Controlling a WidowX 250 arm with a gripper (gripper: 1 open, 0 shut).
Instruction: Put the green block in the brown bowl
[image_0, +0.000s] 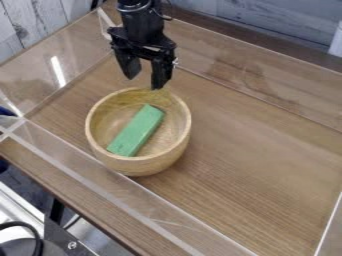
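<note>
The green block (136, 131) lies flat inside the brown bowl (179, 139), slanted from lower left to upper right on the bowl's floor. My black gripper (146, 76) hangs above the bowl's far rim, fingers pointing down and spread apart with nothing between them. It is clear of both the bowl and the block.
The bowl sits on a wooden tabletop (261, 150) fenced by low clear acrylic walls (54, 150). Bare wood stretches to the right and front of the bowl. The table's front-left edge drops off near the lower left corner.
</note>
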